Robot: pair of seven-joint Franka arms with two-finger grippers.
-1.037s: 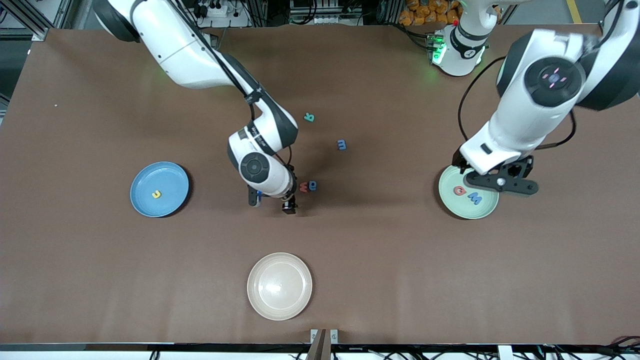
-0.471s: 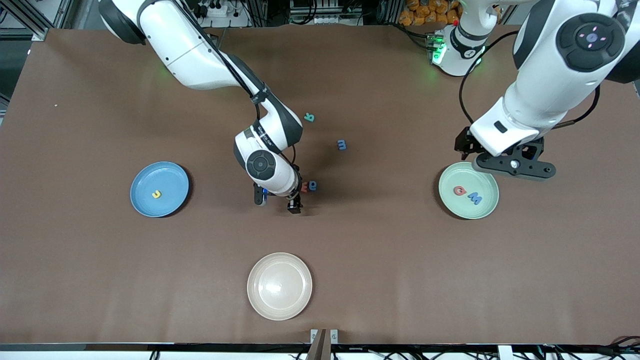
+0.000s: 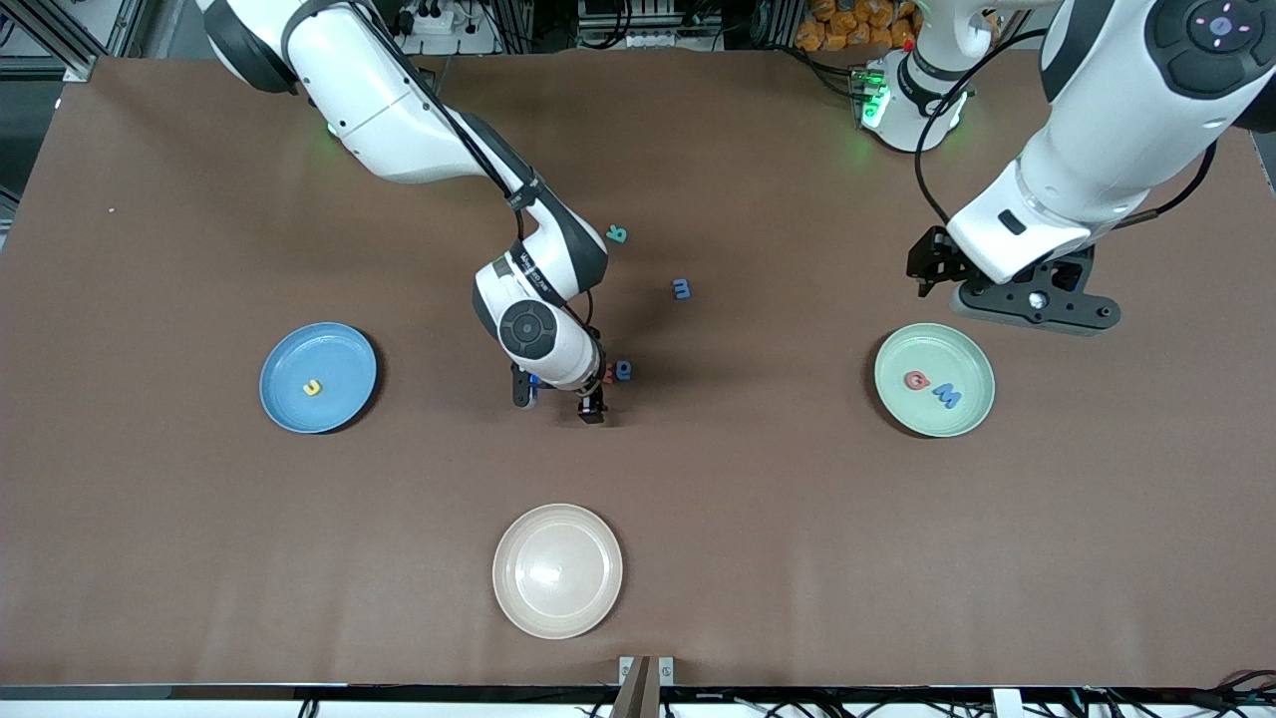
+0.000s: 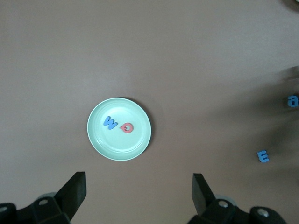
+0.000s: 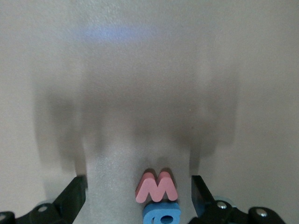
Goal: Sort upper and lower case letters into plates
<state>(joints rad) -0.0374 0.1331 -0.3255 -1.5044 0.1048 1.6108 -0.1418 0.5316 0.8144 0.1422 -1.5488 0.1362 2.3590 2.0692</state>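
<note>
Two letters lie in the pale green plate, one in the blue plate, and four on the surface. The right hand spreads wide low around the red M. The left hand hangs wide beside the green plate.

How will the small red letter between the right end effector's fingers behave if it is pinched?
The red letter looks like thick foam, so probably light and slightly squashy. It lies flat, unlikely to roll. It touches a blue letter, which may shift too.

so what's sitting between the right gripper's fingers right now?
In the right wrist view, the open right gripper brackets a red letter lying flat on the table, with a blue letter right beside it. Neither finger touches them.
</note>
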